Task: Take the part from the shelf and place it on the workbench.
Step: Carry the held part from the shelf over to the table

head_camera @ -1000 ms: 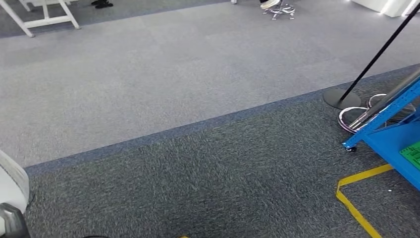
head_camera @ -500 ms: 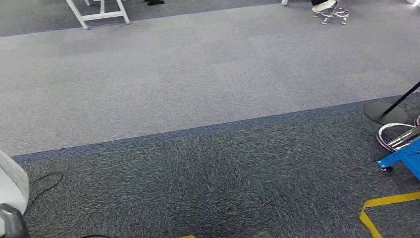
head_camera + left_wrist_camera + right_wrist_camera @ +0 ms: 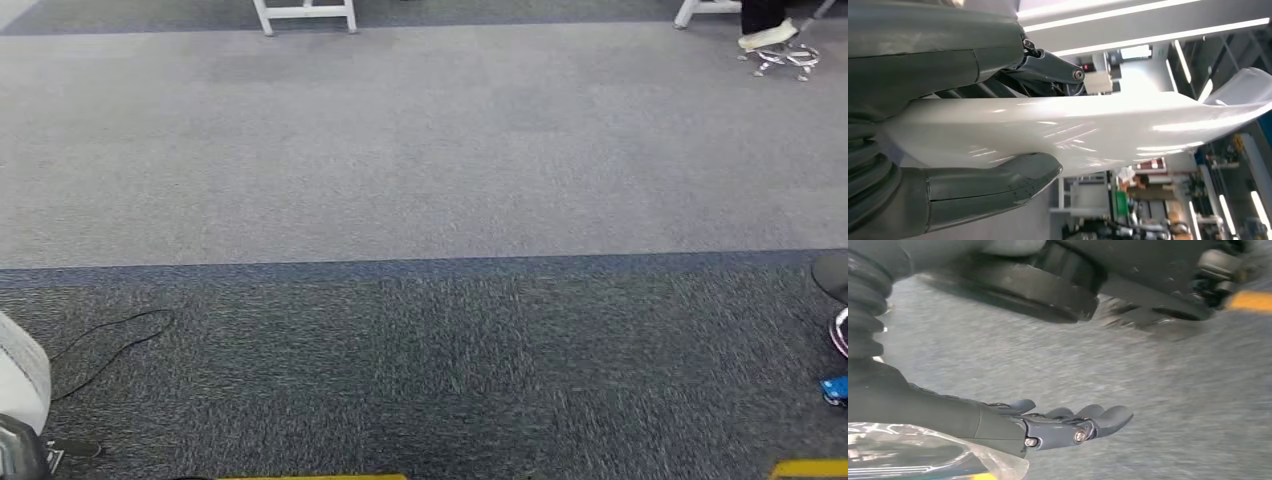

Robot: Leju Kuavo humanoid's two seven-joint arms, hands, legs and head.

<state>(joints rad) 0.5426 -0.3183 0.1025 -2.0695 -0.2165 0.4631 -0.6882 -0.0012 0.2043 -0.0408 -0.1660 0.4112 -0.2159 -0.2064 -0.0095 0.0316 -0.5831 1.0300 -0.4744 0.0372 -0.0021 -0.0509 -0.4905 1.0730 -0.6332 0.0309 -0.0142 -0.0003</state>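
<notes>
So the robot is in the carry step: the smooth shiny white curved plastic part [image 3: 1088,130] is off the shelf and sits in the left hand [image 3: 963,125], w/ the thick grey thumb [image 3: 993,187] under it and the darker fingers [image 3: 1048,67] over the other side, closed snug on it. A bit of the white part [image 3: 22,368] pokes in at the low left of the head view too. The right hand [image 3: 1048,425] hangs down over the floor, fingers a little bent but apart, w/ nothing in them.

No workbench in the head view yet, just the light grey carpet [image 3: 420,140], the dark grey carpet [image 3: 450,370] and a thin black cable [image 3: 110,340]. Next, I think, it must go on turning and walking till the bench comes up in front, keep the hold tight, then set the part down flat.

Vs half a sec ago: the whole pic slid to the right, so the camera turned left. The blue frame is nearly gone at the right edge, the white table legs [image 3: 305,15] and the chrome chair base [image 3: 785,58] moved right, and more cable shows.
</notes>
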